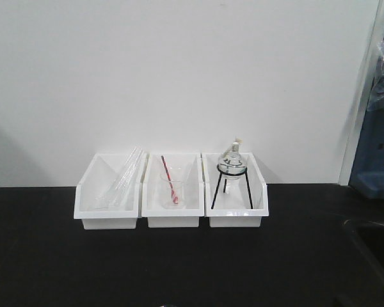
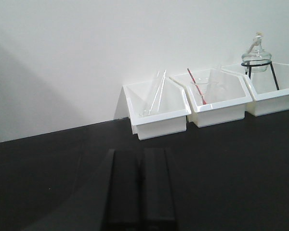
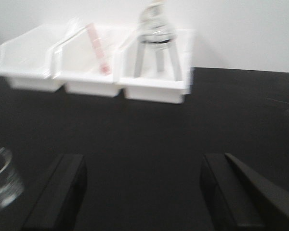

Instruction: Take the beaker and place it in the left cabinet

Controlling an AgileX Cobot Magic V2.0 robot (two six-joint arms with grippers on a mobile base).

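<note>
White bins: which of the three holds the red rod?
The middle bin: the red rod leans in a clear beaker there. The left bin holds long glass tubes; the right bin holds a round flask on a black tripod.

A row runs along the worktop, backed against the wall: left bin, middle bin, right bin, side by side. Tubes lean in the left one. The beaker stands in the middle one, a rod tilted inside it. A flask sits on a tripod in the right one.
</note>
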